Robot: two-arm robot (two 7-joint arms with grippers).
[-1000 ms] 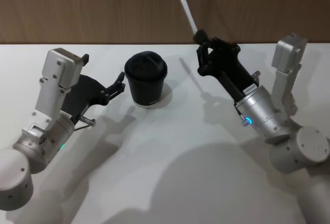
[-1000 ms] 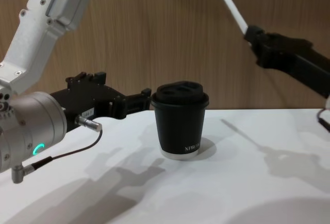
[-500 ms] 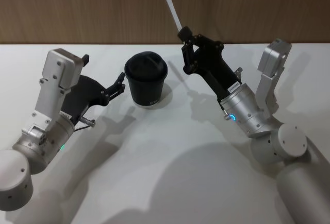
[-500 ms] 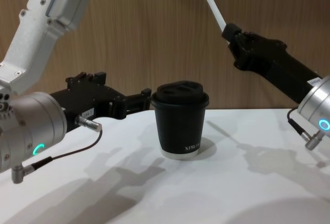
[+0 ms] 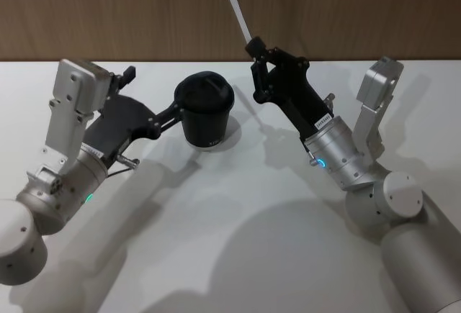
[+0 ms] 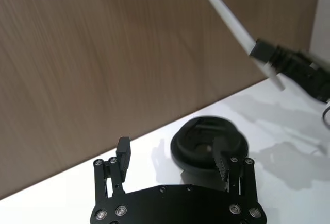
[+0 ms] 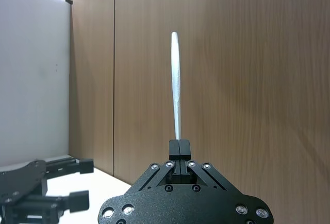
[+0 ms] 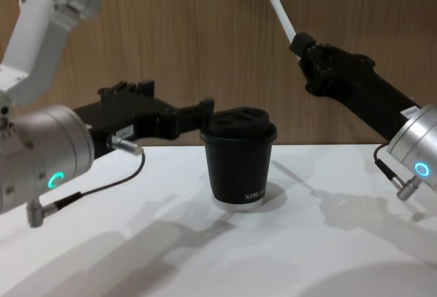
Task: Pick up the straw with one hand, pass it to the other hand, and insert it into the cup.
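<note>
The right black two-pronged gripper point(image 5: 253, 45) is pinching the thin white plastic straw point(image 5: 234, 0) aloft, tilted, just right of the black lidded paper cup point(image 5: 205, 115) — the left black gripper point(image 6: 172, 158) is gaping wide at the cup's left.

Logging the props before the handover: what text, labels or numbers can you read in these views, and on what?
White lettering low on the cup: too small to read reliably.
White label on the right gripper, near its wrist: too small to read.
Small white label on the left gripper: unreadable.
</note>
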